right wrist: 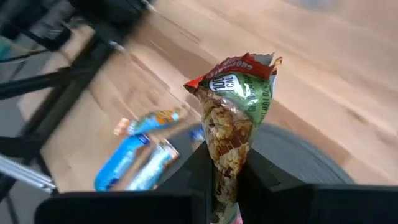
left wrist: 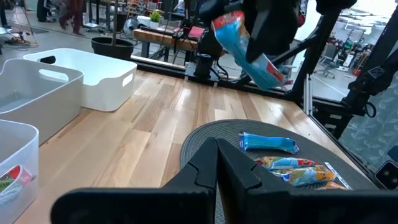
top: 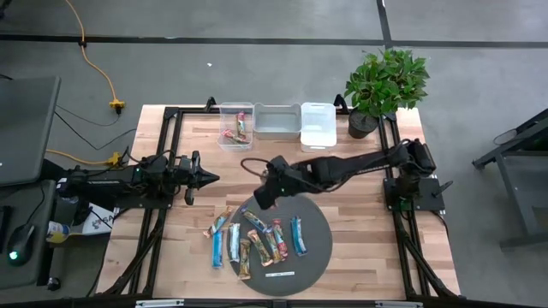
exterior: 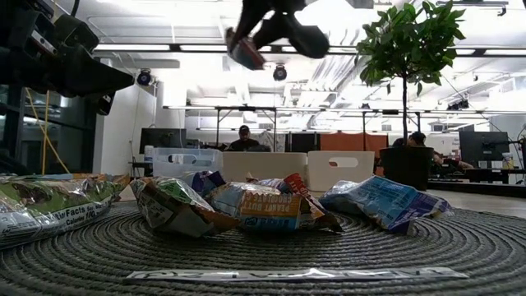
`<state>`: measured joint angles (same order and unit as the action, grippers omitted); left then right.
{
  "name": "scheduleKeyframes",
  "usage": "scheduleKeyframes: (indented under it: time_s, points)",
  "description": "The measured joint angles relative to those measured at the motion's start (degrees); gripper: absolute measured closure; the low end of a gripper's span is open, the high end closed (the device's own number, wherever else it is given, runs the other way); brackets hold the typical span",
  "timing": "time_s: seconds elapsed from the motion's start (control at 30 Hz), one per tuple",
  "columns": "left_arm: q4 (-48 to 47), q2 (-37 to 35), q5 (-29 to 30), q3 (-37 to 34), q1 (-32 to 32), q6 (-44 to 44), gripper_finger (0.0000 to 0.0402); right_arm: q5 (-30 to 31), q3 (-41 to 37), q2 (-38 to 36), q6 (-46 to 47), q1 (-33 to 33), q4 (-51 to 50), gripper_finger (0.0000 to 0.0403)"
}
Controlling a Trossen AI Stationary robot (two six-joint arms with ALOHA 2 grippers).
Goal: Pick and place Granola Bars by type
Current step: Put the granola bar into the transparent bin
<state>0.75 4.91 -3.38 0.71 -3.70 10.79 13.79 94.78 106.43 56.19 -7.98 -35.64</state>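
Several granola bars (top: 257, 239) in blue, red and brown-green wrappers lie flat on a dark round mat (top: 318, 252); the low view shows them (exterior: 271, 205) in a loose heap. My right gripper (top: 261, 198) hangs above the mat's far-left part, shut on one bar (right wrist: 236, 106) with a red, green and brown wrapper. That bar shows high in the low view (exterior: 246, 51) and in the left wrist view (left wrist: 252, 53). My left gripper (top: 208, 178) waits shut, left of the mat. More than one bar (top: 241, 128) lies in the clear bin. My right gripper pinches the bar between its two fingers at one end (right wrist: 225, 163) of the wrapper. The rest of the bar sticks out beyond the fingertips (right wrist: 261, 174), crimped red edge (right wrist: 233, 62) farthest out. The bar is lifted clear of the mat and sits tilted.
Three bins stand in a row at the far edge: clear (top: 224, 120), grey (top: 278, 121), white (top: 318, 127). A potted plant (top: 381, 85) is at the far right corner. A thin white label strip (top: 279, 275) lies on the mat's near part. Bare wood lies between mat and bins.
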Motion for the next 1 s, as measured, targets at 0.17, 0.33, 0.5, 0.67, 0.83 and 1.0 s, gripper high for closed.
scheduleKeyframes:
  time_s: [0.17,0.33,0.5,0.67,0.83,1.0]
  points:
    - [0.0,0.0,0.0,0.0,0.0,0.0,0.0401,-2.4,0.0,0.0,-7.1,3.1,6.5,0.0367]
    - [0.0,0.0,0.0,0.0,0.0,0.0,0.0401,-3.7,0.0,0.0,-12.7,6.4,10.0,0.0368]
    - [0.0,0.0,0.0,0.0,0.0,0.0,0.0401,-4.3,0.0,0.0,-19.1,9.8,14.7,0.0369]
    - [0.0,0.0,0.0,0.0,0.0,0.0,0.0401,-6.8,0.0,0.0,-23.3,13.3,20.5,0.0364]
    - [0.0,0.0,0.0,0.0,0.0,0.0,0.0401,-9.6,0.0,0.6,-25.3,16.3,24.9,0.0366]
    - [0.0,0.0,0.0,0.0,0.0,0.0,0.0401,-13.0,0.0,2.7,-26.6,18.7,31.3,0.0367]
